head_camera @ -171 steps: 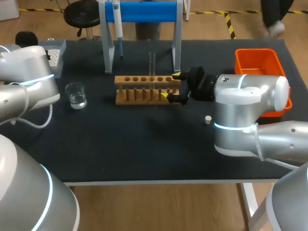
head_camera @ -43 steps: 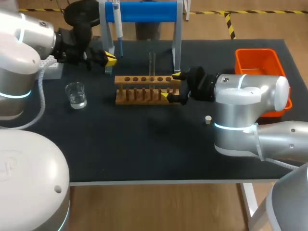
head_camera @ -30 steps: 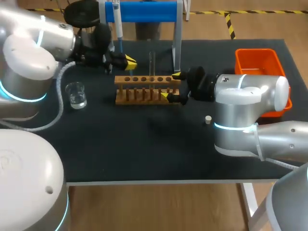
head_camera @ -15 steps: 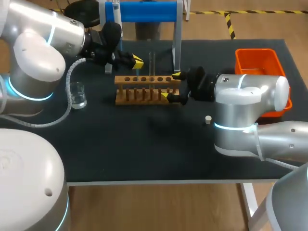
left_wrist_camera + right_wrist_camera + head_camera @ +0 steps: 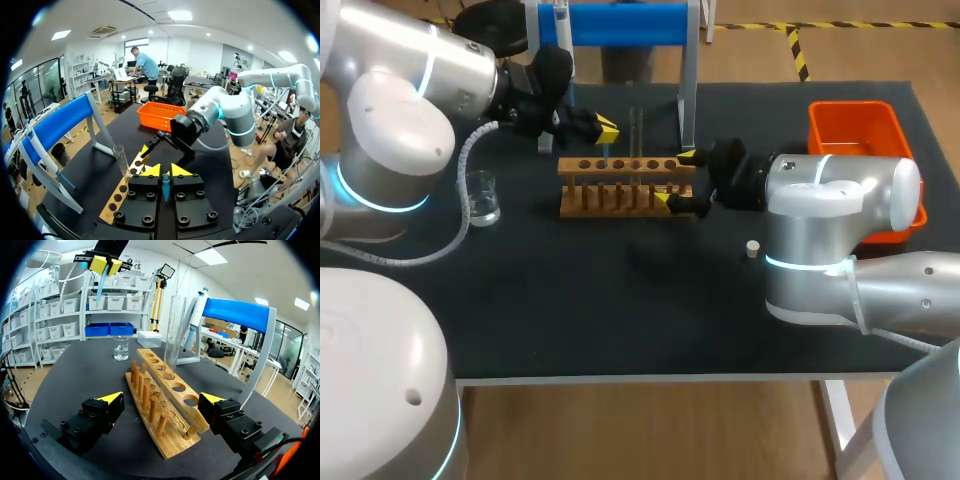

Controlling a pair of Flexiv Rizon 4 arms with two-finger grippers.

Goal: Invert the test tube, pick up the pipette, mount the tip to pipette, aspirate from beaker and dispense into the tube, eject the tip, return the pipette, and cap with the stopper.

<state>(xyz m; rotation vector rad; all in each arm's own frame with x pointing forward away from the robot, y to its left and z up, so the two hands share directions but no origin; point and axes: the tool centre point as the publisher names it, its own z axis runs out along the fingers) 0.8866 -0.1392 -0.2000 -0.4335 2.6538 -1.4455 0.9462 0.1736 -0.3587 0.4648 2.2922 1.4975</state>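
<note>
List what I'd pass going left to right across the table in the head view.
The beaker → hanging pipette → left gripper with the blue tip → test tube → right gripper → stopper → orange bin.

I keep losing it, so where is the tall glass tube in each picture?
Head view: the glass tube stands upright in the wooden rack, near the middle.
Left wrist view: tube just ahead of the left gripper, in the rack.
Right wrist view: tube ahead of the right gripper, in the rack.
Shared landmark: the wooden rack.
</note>
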